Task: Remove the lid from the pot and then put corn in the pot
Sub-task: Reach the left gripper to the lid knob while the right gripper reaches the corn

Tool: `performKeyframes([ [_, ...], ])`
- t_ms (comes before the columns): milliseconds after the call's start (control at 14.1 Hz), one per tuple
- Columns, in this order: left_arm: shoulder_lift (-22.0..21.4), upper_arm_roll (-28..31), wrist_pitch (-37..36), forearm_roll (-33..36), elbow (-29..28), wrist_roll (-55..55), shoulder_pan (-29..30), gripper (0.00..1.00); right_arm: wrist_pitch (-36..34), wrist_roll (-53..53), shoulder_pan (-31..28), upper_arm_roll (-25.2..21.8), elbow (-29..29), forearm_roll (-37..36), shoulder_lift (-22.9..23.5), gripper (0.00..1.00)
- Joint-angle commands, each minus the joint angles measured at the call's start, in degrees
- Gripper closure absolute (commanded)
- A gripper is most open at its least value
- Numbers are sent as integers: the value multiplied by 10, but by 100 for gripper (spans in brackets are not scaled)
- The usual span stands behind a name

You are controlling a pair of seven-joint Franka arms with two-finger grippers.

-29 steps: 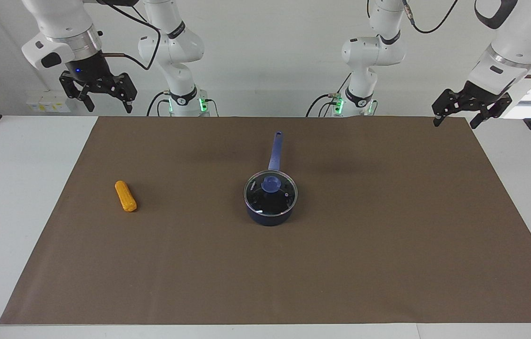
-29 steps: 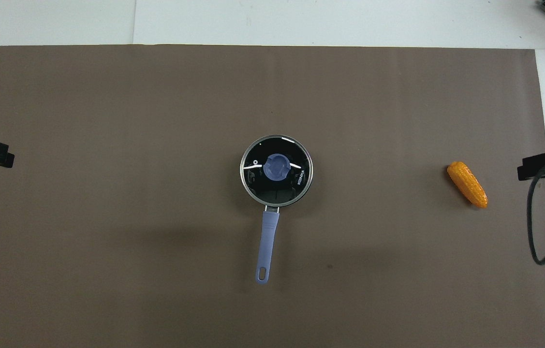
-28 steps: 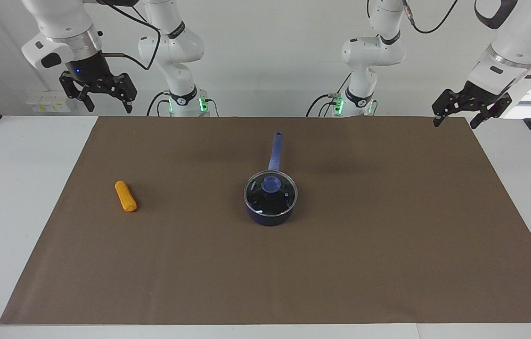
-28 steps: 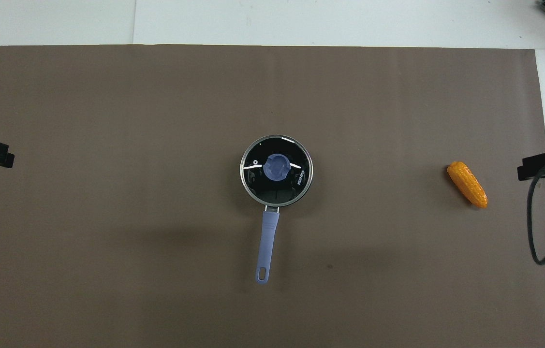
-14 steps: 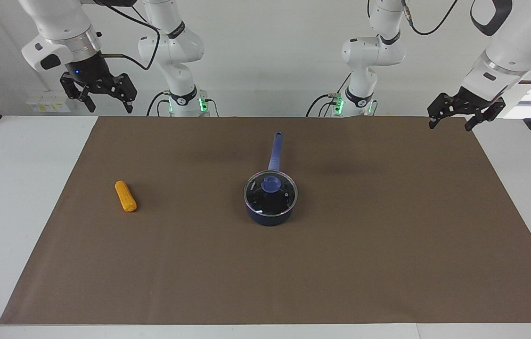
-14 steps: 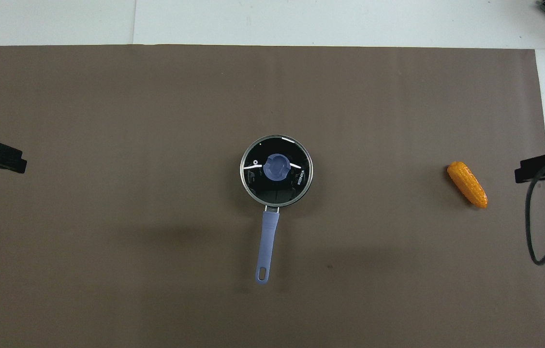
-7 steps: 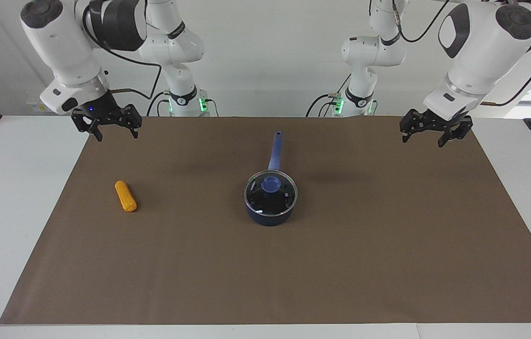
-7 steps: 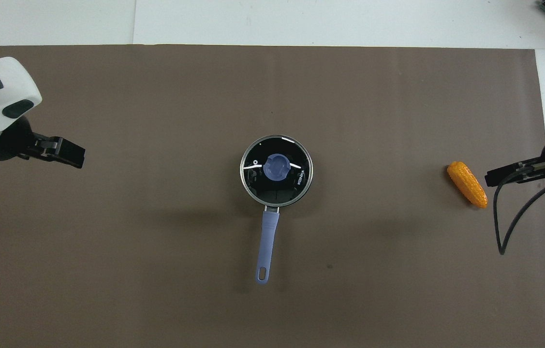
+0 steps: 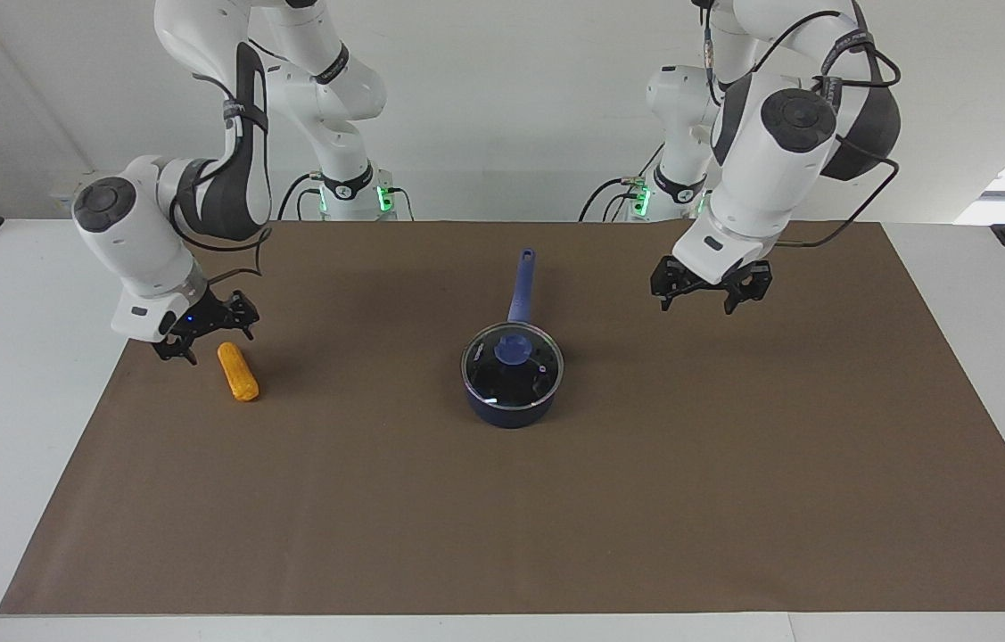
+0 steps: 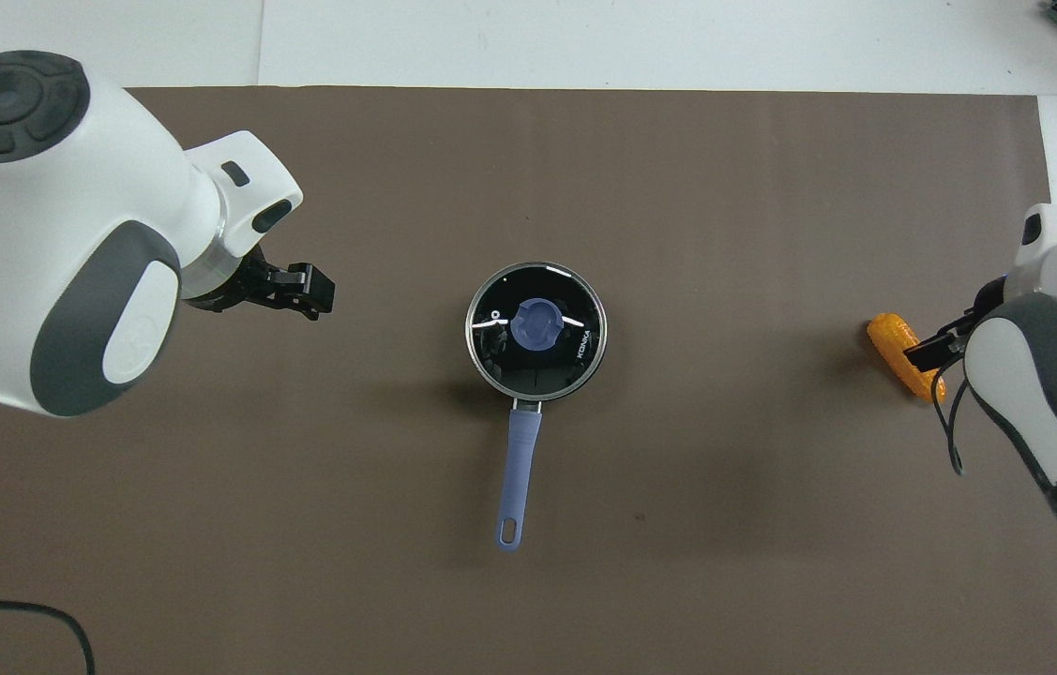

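I have the pot on the brown mat at mid-surface. Its long blue handle points toward the robots, so the handle's end is the nearest task item on my side. The lid sits on the pot, and its blue knob is centred.

The corn lies on the mat toward the right arm's end of the surface, about level with the pot and well apart from it.

The right tool is low over the mat just beside the corn, on the cob's outer side. Its fingers are spread and hold nothing. From the facing view I can't tell whether a fingertip touches the cob. From overhead the arm covers part of the corn.

The left tool is in the air over bare mat between the pot and the left arm's end of the surface. It is clear of the lid. Its fingers are spread and grip nothing. Overhead, its tips point toward the pot with a gap between them and the rim.

The white surface shows past the mat's edges.
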Motion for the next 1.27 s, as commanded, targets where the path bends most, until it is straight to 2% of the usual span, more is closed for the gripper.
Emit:
performKeyframes([
  [0, 18, 10, 34, -7, -8, -44, -35, 0, 49, -71, -13, 3, -31, 9, 13, 0],
  [212, 39, 10, 72, -7, -7, -111, -66, 0, 101, -100, -24, 3, -50, 9, 46, 0],
  [424, 43, 10, 90, -21, -6, -164, -87, 0, 106, -109, -23, 3, -54, 9, 47, 0],
  [495, 45, 10, 96, -25, -4, -179, -97, 0, 106, -110, -23, 3, -54, 9, 47, 8],
  [566, 54, 10, 98, -25, -1, -192, -108, 0, 106, -112, -22, 3, -54, 9, 47, 44],
  [636, 61, 11, 104, -23, 2, -211, -118, 0, 106, -108, -22, 3, -54, 9, 47, 89],
  [707, 64, 11, 113, -21, 3, -230, -126, 0, 105, -96, -20, 3, -54, 9, 47, 100],
  [919, 85, 11, 120, -20, 13, -268, -152, 0, 101, -64, -17, 3, -53, 9, 47, 100],
  [1202, 91, 11, 151, -21, 25, -320, -162, 0, 82, -28, -15, 3, -36, 9, 36, 100],
])
